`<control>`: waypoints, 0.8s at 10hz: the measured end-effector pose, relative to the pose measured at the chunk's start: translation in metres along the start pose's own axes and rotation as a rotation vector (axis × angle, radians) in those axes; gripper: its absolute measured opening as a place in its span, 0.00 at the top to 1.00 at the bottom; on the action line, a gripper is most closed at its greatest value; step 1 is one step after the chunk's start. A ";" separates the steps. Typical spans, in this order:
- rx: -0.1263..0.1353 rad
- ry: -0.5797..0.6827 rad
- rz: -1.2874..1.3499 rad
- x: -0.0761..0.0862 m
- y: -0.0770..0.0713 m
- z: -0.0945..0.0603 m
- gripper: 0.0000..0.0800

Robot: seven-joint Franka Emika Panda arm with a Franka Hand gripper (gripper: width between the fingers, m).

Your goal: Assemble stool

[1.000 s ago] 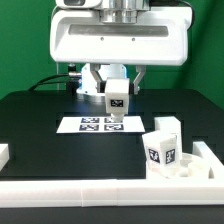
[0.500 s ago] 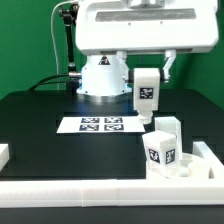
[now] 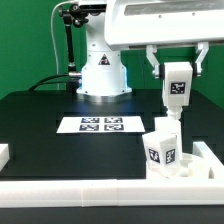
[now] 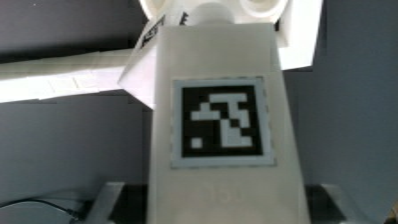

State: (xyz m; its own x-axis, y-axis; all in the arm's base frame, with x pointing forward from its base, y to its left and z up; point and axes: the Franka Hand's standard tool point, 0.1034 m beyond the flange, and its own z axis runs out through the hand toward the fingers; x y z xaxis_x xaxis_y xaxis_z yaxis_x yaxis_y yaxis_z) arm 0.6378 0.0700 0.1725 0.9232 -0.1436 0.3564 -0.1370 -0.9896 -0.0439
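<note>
Leg [image 3: 178,92] clamped in hand [image 3: 176,68], fingertips visible on both sides of it.

Seat [image 3: 172,165] mostly hidden behind the two legs [image 3: 160,146] standing on it, only right part showing. Gripper [image 3: 176,72] fingertips visible on both sides of the held leg [image 4: 215,115], which fills the blurred wrist view and runs off its edge. Arm cut off at the exterior view's upper edge; marker board [image 3: 100,125] tags too small to read.
</note>
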 end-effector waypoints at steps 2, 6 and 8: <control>0.000 -0.001 -0.011 -0.001 -0.005 0.002 0.57; -0.004 0.015 -0.071 0.004 -0.028 0.033 0.57; 0.000 0.051 -0.089 0.005 -0.028 0.034 0.57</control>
State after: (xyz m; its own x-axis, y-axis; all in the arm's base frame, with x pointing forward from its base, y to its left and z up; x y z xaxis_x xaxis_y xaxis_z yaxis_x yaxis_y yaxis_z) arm 0.6587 0.0962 0.1442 0.9124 -0.0547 0.4056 -0.0552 -0.9984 -0.0103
